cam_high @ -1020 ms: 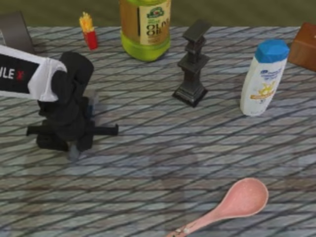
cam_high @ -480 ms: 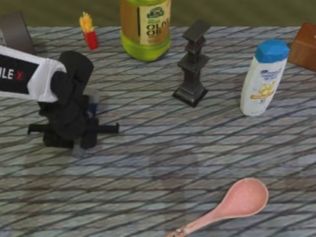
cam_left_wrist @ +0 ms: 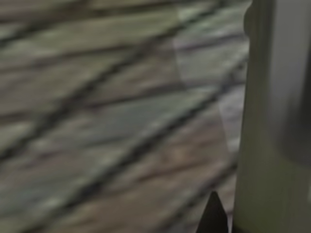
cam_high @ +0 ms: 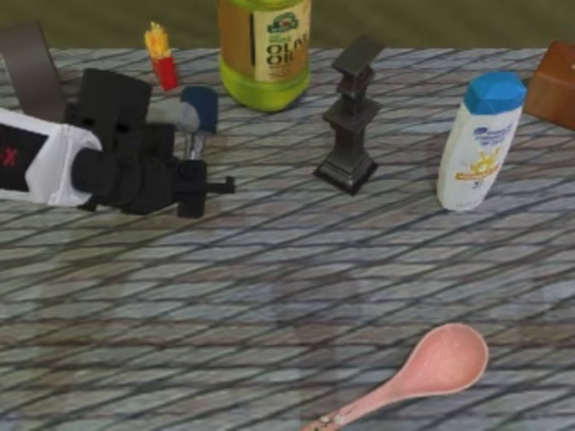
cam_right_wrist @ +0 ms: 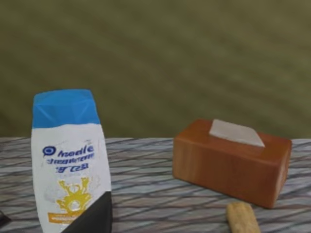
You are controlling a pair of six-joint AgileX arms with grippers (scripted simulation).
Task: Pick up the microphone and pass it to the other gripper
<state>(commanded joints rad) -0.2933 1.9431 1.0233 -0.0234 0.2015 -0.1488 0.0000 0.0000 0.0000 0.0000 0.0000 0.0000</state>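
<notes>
Microphone (cam_high: 190, 115) now sits lifted off the table (cam_high: 296, 269) in our left end effector (cam_high: 196, 148), which is clenched on its grey handle; half a second ago we were low over it, farther toward the near edge. Its navy head points toward the olive oil bottle (cam_high: 264, 49), near the fries toy (cam_high: 161, 56). In the left wrist view the pale handle (cam_left_wrist: 272, 121) seems to fill one side, beside a dark fingertip (cam_left_wrist: 212, 216). Our right end effector is out of the top view.
</notes>
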